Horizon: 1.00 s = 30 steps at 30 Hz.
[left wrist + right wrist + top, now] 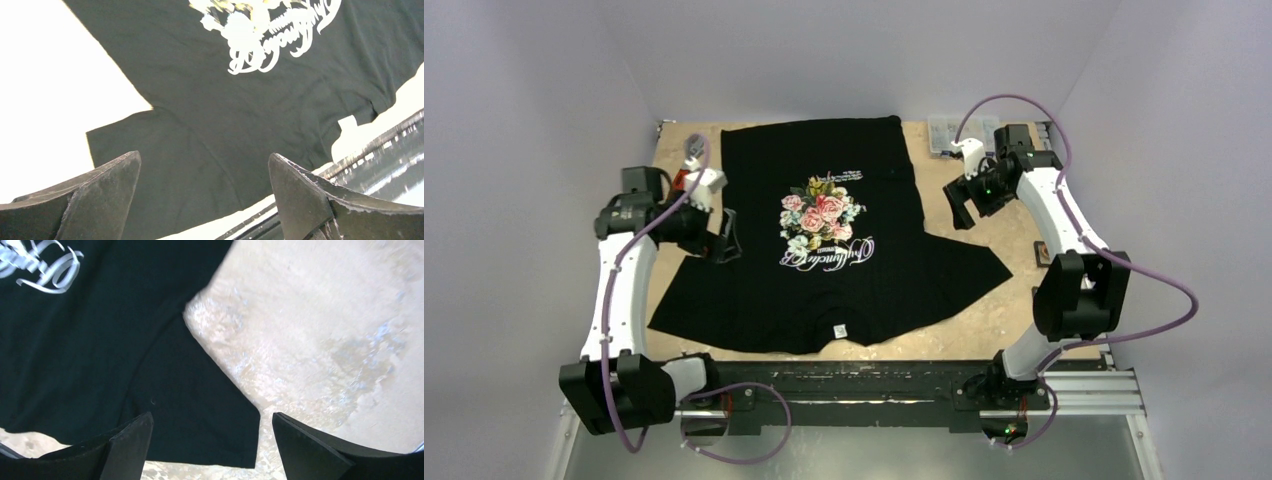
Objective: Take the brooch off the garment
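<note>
The garment (829, 240), a black T-shirt with a pink-rose print (820, 215) and white cursive lettering, lies flat on the table, its neck label (838, 331) toward the near edge. I cannot make out a brooch in any view. My left gripper (727, 238) is open and empty, raised over the shirt's left sleeve; the left wrist view shows the gripper (205, 165) above black cloth (200, 125). My right gripper (961, 205) is open and empty, raised beside the shirt's right edge; the right wrist view shows the gripper (212, 422) above the right sleeve (200, 405).
A clear plastic compartment box (951, 132) stands at the back right of the table. A small grey object (692, 150) lies at the back left. Bare tan tabletop (984, 310) shows to the right of the shirt. The black rail (864, 380) runs along the near edge.
</note>
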Tool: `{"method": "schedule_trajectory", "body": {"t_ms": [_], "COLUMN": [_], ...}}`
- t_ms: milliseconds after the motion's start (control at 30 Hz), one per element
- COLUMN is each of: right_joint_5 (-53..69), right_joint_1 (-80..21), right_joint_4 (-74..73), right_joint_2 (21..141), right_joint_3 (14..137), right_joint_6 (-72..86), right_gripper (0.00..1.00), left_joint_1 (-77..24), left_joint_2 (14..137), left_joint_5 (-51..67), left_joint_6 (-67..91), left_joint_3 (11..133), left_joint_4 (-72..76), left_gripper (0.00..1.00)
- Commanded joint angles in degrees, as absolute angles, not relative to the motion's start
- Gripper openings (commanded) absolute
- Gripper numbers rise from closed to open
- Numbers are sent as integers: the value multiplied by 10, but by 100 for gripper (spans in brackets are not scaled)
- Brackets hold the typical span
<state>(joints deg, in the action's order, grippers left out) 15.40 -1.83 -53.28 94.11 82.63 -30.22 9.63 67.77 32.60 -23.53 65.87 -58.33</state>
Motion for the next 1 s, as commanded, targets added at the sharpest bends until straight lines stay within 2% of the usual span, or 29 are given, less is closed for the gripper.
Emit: {"method": "schedule_trajectory", "body": {"t_ms": [0, 200, 600, 733, 800, 867, 967], "right_joint_5": [212, 207, 175, 168, 162, 163, 175], "right_joint_1": [-18, -16, -16, -15, -14, -14, -14], "right_joint_4": [-514, -534, -522, -543, -541, -546, -569], "right_joint_2": [915, 995, 1112, 1140, 1138, 1134, 1109], "right_joint_3": [859, 834, 846, 838, 825, 827, 842], "right_joint_6": [-258, -330, -400, -439, -450, -453, -452], "right_gripper": [92, 80, 79, 75, 67, 51, 34], "left_joint_1": [180, 197, 197, 197, 197, 197, 197], "left_joint_2": [664, 640, 647, 666, 674, 676, 677], "left_joint_5": [370, 350, 363, 361, 361, 361, 361], "left_joint_6": [-220, -260, -251, -250, -250, -251, -251], "left_joint_3": [728, 706, 693, 706, 711, 713, 710], "left_joint_4": [-630, -634, -639, -637, -635, -631, -626], "left_gripper": [100, 100, 100, 100, 100, 100, 100]}}
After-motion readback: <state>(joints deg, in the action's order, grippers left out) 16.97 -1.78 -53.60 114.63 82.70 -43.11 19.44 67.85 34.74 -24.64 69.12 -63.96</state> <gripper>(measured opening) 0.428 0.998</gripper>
